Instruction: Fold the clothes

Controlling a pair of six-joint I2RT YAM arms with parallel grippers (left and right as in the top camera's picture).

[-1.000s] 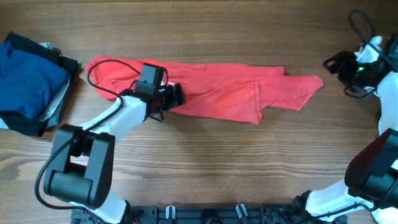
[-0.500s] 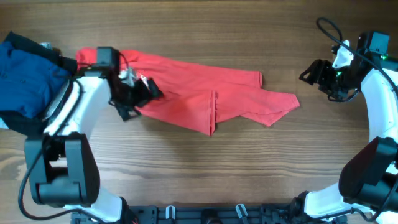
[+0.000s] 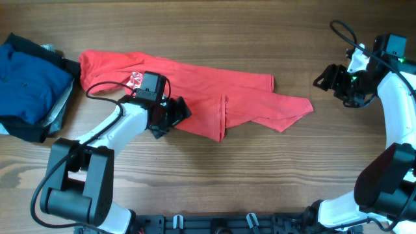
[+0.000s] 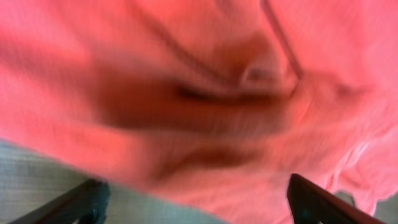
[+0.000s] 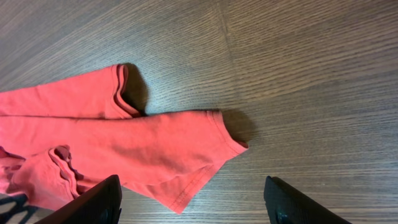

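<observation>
A red shirt (image 3: pixel 214 84) lies stretched out across the middle of the wooden table, one sleeve end pointing right (image 3: pixel 296 107). My left gripper (image 3: pixel 179 112) hovers low over the shirt's lower edge near its middle. In the left wrist view the red cloth (image 4: pixel 205 93) fills the blurred frame, and the left gripper (image 4: pixel 199 205) has its fingers wide apart and holds nothing. My right gripper (image 3: pixel 325 78) is open and empty above bare table, right of the sleeve. In the right wrist view the sleeve (image 5: pixel 124 149) lies ahead of the open right gripper (image 5: pixel 193 205).
A pile of blue and dark clothes (image 3: pixel 29 84) sits at the table's left edge, close to the shirt's left end. Bare wood (image 3: pixel 214 169) shows in front of the shirt. The arm bases stand along the front edge.
The shirt was dragged left a second ago and now lies still. My left gripper has let go and moved from the shirt's left part to its middle lower edge. The right arm came inward earlier.
</observation>
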